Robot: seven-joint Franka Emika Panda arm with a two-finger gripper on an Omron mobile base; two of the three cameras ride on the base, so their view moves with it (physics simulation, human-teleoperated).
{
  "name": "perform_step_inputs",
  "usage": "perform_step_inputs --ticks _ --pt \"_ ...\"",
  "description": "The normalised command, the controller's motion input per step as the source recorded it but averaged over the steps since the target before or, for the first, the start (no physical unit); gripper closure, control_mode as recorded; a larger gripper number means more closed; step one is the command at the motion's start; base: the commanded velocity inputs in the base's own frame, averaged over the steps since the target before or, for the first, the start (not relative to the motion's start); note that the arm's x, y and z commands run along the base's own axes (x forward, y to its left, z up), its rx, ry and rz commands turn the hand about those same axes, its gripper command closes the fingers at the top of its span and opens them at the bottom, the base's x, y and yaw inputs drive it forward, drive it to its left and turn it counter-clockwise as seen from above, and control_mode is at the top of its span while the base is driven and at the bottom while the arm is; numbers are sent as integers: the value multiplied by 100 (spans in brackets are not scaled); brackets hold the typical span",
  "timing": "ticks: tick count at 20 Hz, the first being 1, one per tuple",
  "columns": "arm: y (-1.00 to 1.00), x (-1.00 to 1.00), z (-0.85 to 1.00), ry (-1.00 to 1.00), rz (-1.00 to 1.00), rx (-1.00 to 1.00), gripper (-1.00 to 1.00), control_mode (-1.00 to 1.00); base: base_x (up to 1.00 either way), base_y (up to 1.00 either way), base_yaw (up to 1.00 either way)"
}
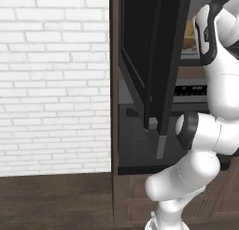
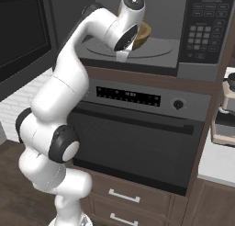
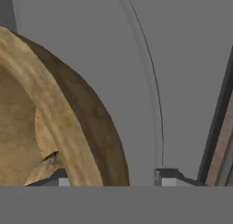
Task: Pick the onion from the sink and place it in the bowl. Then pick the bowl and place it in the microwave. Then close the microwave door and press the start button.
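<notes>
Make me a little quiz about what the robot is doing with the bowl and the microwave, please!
1. True or false: the bowl sits inside the microwave.
2. The microwave door is: A) shut, B) swung open, C) missing.
3. In the hand view, what stands on either side of the bowl's rim?

Key
1. True; it rests on the pale turntable.
2. B.
3. The fingertips of the gripper; its jaws stand apart astride the rim, and whether they touch it cannot be told.

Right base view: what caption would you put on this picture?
White robot arm reaches into the open black microwave, where the round tan wooden bowl sits on its pale floor.
</notes>
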Motion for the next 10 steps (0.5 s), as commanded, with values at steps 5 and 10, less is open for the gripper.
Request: perform_step_inputs --ticks 5,10 --pt "0 -62 -2 -20 1 0 -100 -100 0 0 0" --pt "0 -90 -22 -9 0 0 -100 -100 0 0 0"
